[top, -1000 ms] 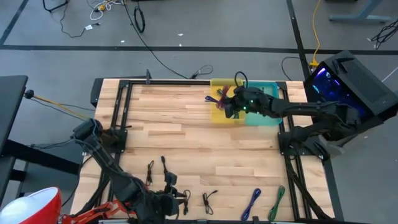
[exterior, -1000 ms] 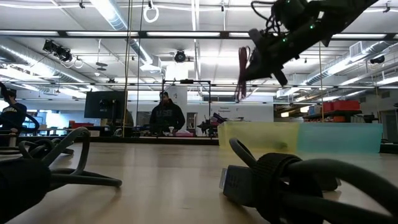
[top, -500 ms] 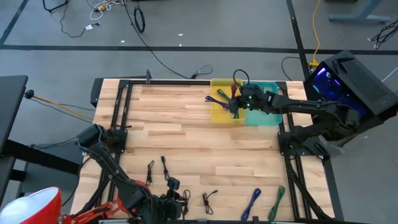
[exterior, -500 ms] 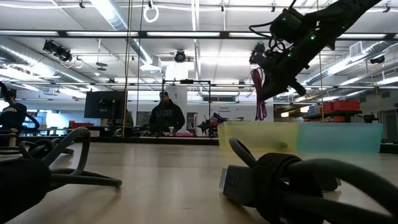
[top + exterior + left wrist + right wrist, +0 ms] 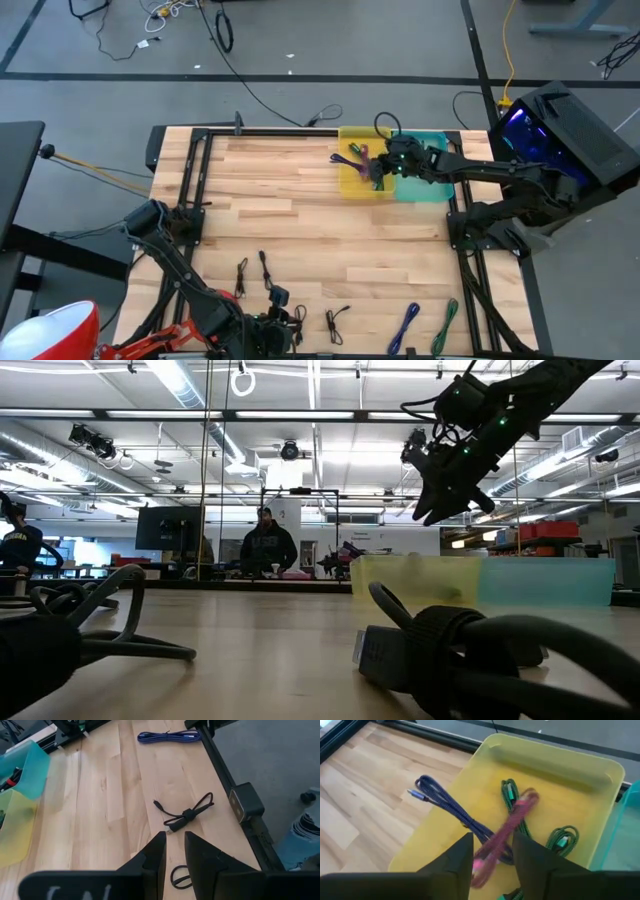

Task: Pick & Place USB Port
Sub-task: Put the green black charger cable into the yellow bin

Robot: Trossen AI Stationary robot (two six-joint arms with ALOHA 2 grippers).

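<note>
Spanning the scene, the wooden bench (image 5: 300,230) is seen from above with both arms at its sides. At its far right, a yellow bin (image 5: 361,165) is set touching a teal bin (image 5: 432,172), and the right hand (image 5: 384,166) is held above the yellow one, fingers apart and nothing between them. The release step is judged to be in hand: the red USB cable (image 5: 502,836) is seen in the right wrist view directly in front of the parted fingers, over the yellow bin's floor, across a blue cable (image 5: 451,806) and beside green cables (image 5: 559,837). Whether it has fully settled cannot be told. Next, a return to the near edge is called for, where a black cable (image 5: 186,813) and others lie. The left hand (image 5: 173,851) is held well above the table there, fingers slightly apart on nothing.
</note>
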